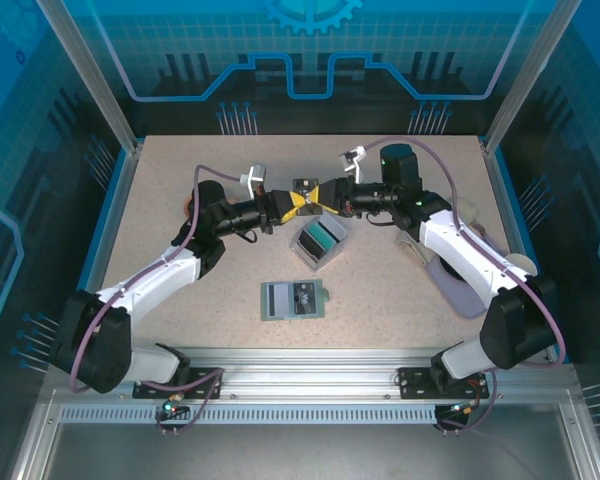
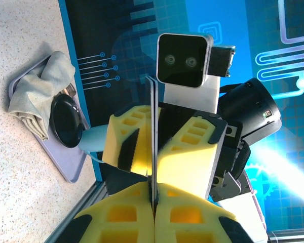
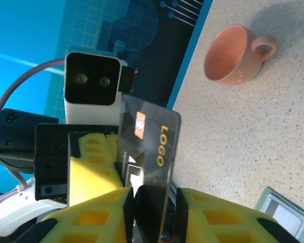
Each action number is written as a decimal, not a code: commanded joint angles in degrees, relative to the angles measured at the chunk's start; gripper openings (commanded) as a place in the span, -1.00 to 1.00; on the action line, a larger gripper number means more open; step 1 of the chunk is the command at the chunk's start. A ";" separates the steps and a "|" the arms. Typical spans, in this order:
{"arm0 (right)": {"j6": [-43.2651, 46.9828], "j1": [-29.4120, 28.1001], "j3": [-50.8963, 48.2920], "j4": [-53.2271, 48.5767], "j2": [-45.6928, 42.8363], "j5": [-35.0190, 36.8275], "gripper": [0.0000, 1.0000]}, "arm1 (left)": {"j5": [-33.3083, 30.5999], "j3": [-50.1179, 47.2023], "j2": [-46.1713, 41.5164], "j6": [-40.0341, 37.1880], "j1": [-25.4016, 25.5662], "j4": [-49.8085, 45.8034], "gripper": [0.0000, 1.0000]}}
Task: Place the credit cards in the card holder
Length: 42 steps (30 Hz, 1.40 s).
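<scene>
Left pincer (image 1: 291,204) clamped on a dark credit card (image 3: 148,144) — right pincer (image 1: 326,200) meets it in mid-air
Both pincers face each other above the middle of the desk (image 1: 180,180). The left one's jaws are shut on the card's edge. The right one's yellow fingers (image 3: 213,212) stand either side of the same card — whether they press it I cannot tell. Beneath them sits a clear box (image 1: 306,252) holding a teal card (image 1: 323,238), and nearer the arm bases the open card holder (image 1: 293,300) lies flat.
</scene>
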State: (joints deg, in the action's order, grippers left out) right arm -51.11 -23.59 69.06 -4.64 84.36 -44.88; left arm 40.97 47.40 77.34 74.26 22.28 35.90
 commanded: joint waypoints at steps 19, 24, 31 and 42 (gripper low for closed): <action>7.09 1.40 -1.20 -13.74 -0.99 6.17 -0.59 | 2.74 0.97 -0.52 3.61 0.72 12.19 -0.75; 7.26 2.58 -2.17 -14.16 -2.07 6.51 -0.61 | 2.56 0.59 -0.35 4.47 0.66 13.30 -0.76; 7.45 3.42 -2.68 -14.74 -2.44 6.52 -0.59 | 2.89 0.62 -0.26 4.58 0.55 13.33 -0.77; 8.37 4.04 -2.04 -16.05 -2.24 6.87 -0.69 | 3.36 0.41 -0.57 4.47 0.56 13.08 -0.74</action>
State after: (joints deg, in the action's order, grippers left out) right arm -44.64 -21.43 68.55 -13.67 81.30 -42.96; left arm 41.87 46.65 78.72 77.93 23.05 39.31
